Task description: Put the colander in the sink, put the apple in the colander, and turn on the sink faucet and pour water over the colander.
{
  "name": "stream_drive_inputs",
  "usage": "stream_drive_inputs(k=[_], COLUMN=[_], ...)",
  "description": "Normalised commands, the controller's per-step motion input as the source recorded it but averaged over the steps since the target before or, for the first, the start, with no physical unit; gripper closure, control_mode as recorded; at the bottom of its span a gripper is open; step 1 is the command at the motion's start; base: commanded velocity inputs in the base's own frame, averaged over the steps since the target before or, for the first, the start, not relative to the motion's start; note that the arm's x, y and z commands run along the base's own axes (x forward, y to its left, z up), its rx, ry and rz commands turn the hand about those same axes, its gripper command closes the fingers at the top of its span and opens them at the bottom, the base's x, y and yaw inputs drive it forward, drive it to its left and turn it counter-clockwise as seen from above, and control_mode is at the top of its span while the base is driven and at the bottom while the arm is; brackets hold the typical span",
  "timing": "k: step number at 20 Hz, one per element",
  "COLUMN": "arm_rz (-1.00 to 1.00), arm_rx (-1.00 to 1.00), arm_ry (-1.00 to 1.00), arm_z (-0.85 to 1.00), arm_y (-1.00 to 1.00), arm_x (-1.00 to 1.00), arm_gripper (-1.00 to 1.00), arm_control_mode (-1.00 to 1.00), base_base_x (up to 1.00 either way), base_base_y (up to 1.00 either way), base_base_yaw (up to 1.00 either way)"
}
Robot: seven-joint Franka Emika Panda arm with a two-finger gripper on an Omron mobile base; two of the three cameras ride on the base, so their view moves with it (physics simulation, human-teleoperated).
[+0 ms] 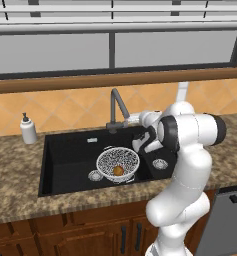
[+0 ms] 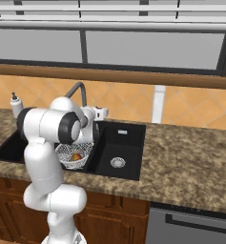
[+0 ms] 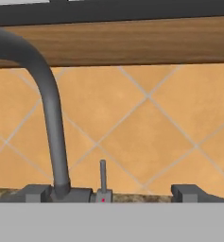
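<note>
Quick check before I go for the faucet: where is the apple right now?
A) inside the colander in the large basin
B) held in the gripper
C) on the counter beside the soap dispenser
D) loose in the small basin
A: the apple lies inside the colander, which sits in the large basin of the sink.

We observe a brown speckled granite surface [image 1: 15, 175] over dark wood cabinets [image 1: 90, 235], an orange diagonal-tile backsplash [image 1: 65, 107], a wide wood-silled window [image 1: 115, 50] with grey panes, and a grey appliance front [image 2: 190, 224] at lower right.
</note>
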Motion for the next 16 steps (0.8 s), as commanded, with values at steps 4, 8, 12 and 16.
stream_drive_inputs(k=[4, 8, 12, 16], arm_rz=[0.00, 0.00, 0.00, 0.00], arm_rx=[0.00, 0.00, 0.00, 0.00], arm_ry=[0.00, 0.00, 0.00, 0.00], arm_z=[-0.12, -0.12, -0.12, -0.13], arm_y=[0.00, 0.00, 0.00, 0.00], arm_x=[0.31, 0.20, 0.11, 0.18], arm_gripper=[-1.00, -1.00, -1.00, -1.00], arm_control_mode=[-1.00, -1.00, -1.00, -1.00], base_base_x=[0.00, 0.00, 0.00, 0.00], base_base_y=[0.00, 0.00, 0.00, 0.00], base_base_yaw=[0.00, 0.00, 0.00, 0.00])
